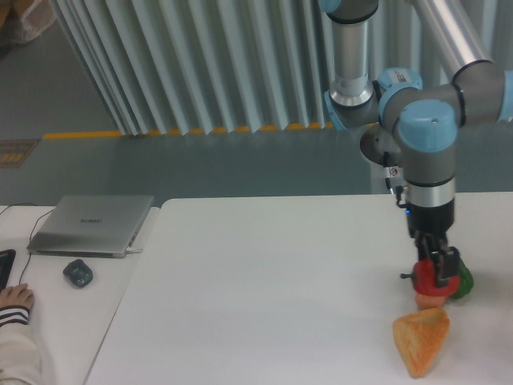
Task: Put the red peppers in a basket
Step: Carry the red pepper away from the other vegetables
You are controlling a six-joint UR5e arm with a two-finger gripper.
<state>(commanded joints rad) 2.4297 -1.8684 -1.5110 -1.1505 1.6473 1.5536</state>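
One red pepper (427,277) in the jaws, one green pepper (462,279) behind.

A: How many peppers?
B: Two: one red pepper (429,278), one green pepper (462,280).
A: What else?
B: One egg (427,301), one orange wedge (421,340), one laptop (92,224), one mouse (78,273), one claw (439,270).

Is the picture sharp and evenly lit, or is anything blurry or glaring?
Fixed camera view: soft, even light, only faint shadows on the white table; a bright glare streak on the silver arm tube; mild overall softness, with the black two-finger gripper and small glossy red bell pepper slightly fuzzy.
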